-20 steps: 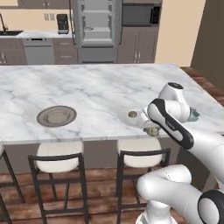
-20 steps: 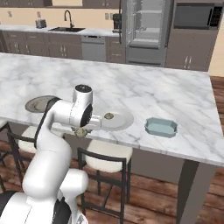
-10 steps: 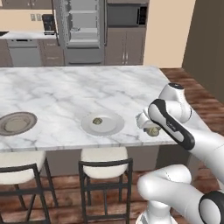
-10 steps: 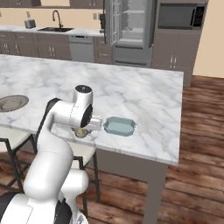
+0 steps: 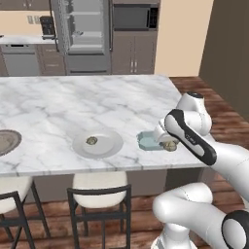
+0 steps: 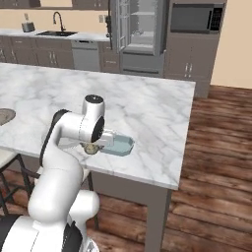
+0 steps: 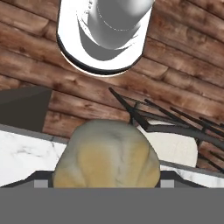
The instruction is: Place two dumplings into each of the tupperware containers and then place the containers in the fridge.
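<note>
A tan dumpling (image 5: 169,145) (image 6: 91,148) (image 7: 107,153) sits between the fingers of my gripper (image 5: 168,144) (image 6: 92,146), which is shut on it at the island's near edge. A pale-blue tupperware container (image 5: 147,141) (image 6: 121,145) lies on the marble right beside the gripper, a little further in from the edge. Another dumpling (image 5: 91,141) rests on a round white plate (image 5: 111,146) to the left of the container. The fridge (image 5: 82,34) (image 6: 138,29) stands at the back wall with its shelves showing.
A darker round plate (image 5: 5,141) (image 6: 2,116) lies at the far left of the island. Stools (image 5: 97,197) stand under the counter's near edge, one seat (image 7: 173,146) below the hand. A dark microwave (image 5: 135,17) (image 6: 193,18) is right of the fridge.
The base has driven to the right, so the whole scene has slid left. The pale-blue container now lies next to the gripper. The dumpling has stayed in the gripper throughout.
</note>
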Robot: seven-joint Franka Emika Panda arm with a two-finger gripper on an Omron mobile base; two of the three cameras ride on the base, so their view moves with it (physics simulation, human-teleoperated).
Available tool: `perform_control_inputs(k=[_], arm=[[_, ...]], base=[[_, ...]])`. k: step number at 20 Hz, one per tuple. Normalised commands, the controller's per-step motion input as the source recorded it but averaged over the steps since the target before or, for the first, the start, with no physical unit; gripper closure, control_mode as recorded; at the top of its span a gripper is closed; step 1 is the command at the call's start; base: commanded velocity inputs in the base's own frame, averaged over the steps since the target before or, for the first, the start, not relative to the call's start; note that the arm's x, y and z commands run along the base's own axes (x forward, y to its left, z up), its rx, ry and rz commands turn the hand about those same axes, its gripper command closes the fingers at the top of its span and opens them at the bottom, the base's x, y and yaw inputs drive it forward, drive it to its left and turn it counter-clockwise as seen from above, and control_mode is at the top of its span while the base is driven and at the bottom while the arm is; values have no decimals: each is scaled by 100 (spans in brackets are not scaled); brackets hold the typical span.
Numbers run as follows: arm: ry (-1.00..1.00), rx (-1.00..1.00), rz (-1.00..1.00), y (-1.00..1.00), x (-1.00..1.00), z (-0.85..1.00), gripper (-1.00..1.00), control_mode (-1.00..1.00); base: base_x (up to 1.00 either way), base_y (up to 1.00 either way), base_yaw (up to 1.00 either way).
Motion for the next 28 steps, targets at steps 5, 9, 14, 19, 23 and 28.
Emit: perform_control_inputs(k=[5, 9, 14, 19, 23, 28], arm=[[0, 0, 0, 0, 0, 0, 100, 100], [0, 0, 0, 0, 0, 0, 100, 100], [0, 0, 0, 0, 0, 0, 100, 100], [0, 0, 0, 0, 0, 0, 100, 100], [0, -3, 0, 6, 49, 18, 100, -100], [0, -3, 0, 0, 78, 0, 100, -100]], base=[[39, -56, 0], [48, -22, 0], [32, 1, 0], [37, 8, 0], [0, 0, 0], [0, 0, 0]])
